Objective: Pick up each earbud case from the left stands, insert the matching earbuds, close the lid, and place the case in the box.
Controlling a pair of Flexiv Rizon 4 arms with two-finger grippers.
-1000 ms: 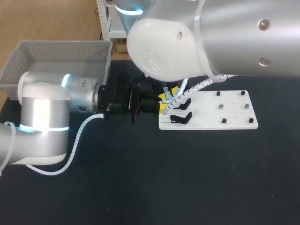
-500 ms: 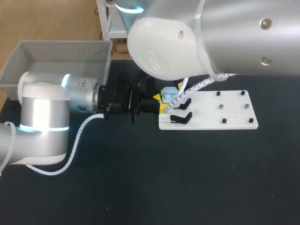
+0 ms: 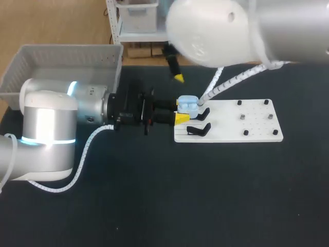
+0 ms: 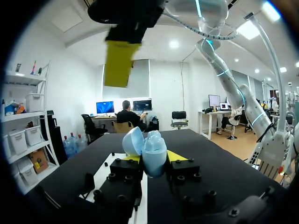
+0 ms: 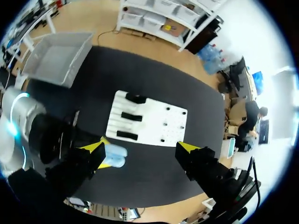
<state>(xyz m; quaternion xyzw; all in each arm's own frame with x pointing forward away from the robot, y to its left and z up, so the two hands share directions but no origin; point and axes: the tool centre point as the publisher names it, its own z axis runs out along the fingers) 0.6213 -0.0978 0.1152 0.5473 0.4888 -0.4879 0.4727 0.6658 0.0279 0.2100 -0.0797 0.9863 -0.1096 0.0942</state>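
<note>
1. My left pincer (image 4: 154, 158) is clenching the earbud case (image 4: 147, 150); both yellow tips are pressing against it from opposite sides.
2. The earbud case is showing as a pale blue, rounded shell. Its lid is standing open, so two smooth lobes are rising side by side above my fingers (image 4: 176, 156).
3. In the head view, the earbud case (image 3: 187, 104) is sitting at the very end of my left pincer (image 3: 182, 111), at three o'clock from the arm's wrist. It is hanging over the upper left corner of the white board (image 3: 257, 123).
4. The black stands (image 3: 198, 129) are lying on that board, at about four o'clock from the case and just beside it.
5. My right pincer (image 5: 140, 150) is spreading its fingers wide and gripping nothing. It is hovering well above the dark table (image 3: 154, 195), and the case (image 5: 114, 157) is being held below, close to one of its tips.
6. In the head view, one right fingertip (image 3: 179, 77) is showing at about eleven o'clock from the case.
7. The grey box (image 3: 31, 64) is waiting at about ten o'clock from my left pincer, well apart.
</note>
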